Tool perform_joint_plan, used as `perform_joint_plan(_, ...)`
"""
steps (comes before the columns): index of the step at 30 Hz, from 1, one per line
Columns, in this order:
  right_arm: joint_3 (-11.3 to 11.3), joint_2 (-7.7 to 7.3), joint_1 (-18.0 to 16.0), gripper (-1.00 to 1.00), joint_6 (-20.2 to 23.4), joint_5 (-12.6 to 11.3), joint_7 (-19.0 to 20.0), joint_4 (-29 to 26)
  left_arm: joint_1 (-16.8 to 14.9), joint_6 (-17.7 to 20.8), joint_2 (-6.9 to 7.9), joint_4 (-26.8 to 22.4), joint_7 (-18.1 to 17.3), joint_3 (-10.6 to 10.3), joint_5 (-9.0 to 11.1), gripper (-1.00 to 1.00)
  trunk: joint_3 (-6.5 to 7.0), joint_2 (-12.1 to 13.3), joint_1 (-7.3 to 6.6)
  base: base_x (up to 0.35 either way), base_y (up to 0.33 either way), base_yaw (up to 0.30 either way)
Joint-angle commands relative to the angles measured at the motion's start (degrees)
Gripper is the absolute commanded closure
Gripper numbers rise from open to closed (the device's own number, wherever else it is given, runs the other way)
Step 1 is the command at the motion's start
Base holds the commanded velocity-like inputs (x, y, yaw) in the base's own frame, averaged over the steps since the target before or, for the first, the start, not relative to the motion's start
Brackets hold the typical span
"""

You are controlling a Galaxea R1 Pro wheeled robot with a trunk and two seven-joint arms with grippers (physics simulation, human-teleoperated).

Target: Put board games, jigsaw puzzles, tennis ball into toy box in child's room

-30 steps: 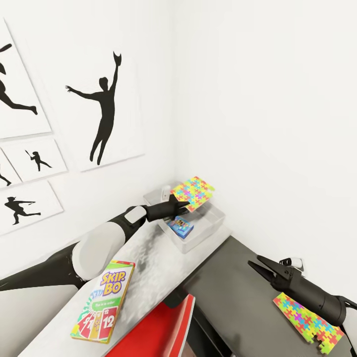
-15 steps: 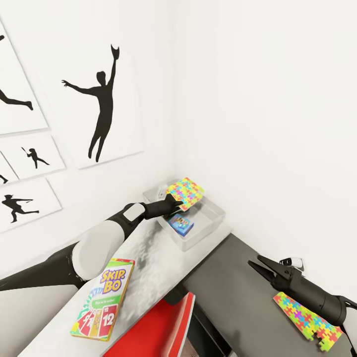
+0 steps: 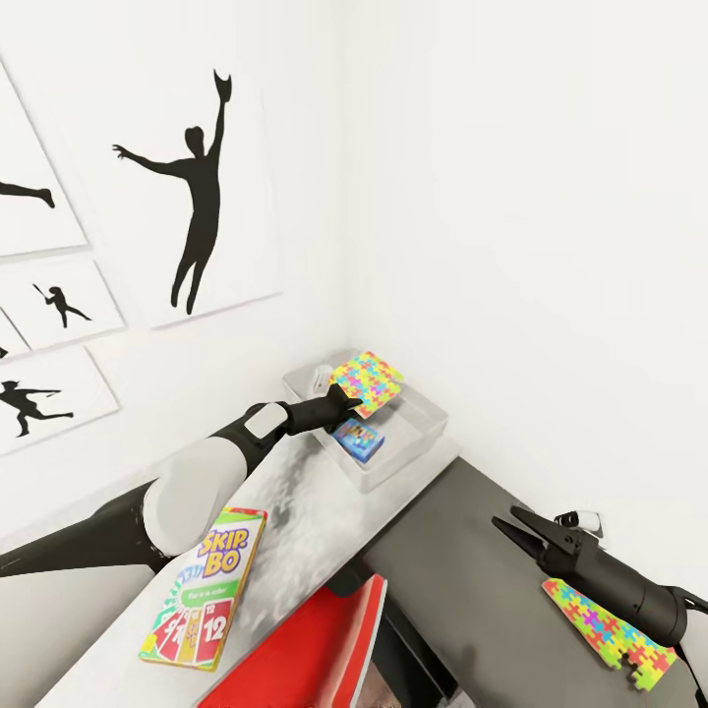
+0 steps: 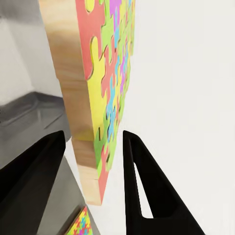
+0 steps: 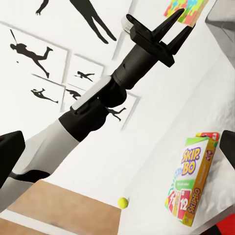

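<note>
- Over the far corner of the worktop (image 3: 324, 511), head view: my left pincer (image 3: 346, 402) holds a jigsaw puzzle (image 3: 368, 383) above the toy box (image 3: 418, 433), a blue game box (image 3: 358, 440) already inside. Right pincer (image 3: 511, 528) spread, empty; second puzzle (image 3: 608, 634) lies beneath that arm.
- Left wrist view: both fingers (image 4: 139, 181) clamp the puzzle's wooden edge.
- Right wrist view: SKIP-BO box (image 5: 192, 179) and tennis ball (image 5: 123, 202) wait.
- Step, I judge: dropping the puzzle in. Next: release over the box.

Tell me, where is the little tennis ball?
In the right wrist view, the tennis ball lies on the white table near its edge, a little way from the SKIP-BO box.
</note>
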Motion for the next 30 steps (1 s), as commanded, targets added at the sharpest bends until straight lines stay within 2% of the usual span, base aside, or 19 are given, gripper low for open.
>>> perform_joint_plan(1,0.0,-0.01,-0.1,-1.0,0.2,0.2,0.3,0.0,0.0,0.4,-0.01,-0.1,0.1,0.0,0.4,1.0,-0.21,-0.1,0.03,0.0,0.0,0.0)
perform_joint_plan(9,-0.3,0.02,-0.1,-1.0,0.2,0.2,0.3,0.1,0.0,0.4,-0.01,-0.1,0.1,0.0,0.4,1.0,-0.75,-0.1,0.03,0.0,0.0,0.0)
perform_joint_plan(15,-2.4,0.45,-0.1,-1.0,0.2,0.2,0.4,0.0,0.0,0.4,-0.01,-0.1,0.1,0.0,0.4,1.0,-0.78,-0.1,0.03,0.0,0.0,0.0)
perform_joint_plan(30,-2.8,0.3,-0.1,-1.0,0.2,0.3,0.1,0.1,0.0,0.4,-0.01,-0.1,0.1,0.0,0.4,1.0,-0.84,-0.1,0.03,0.0,0.0,0.0)
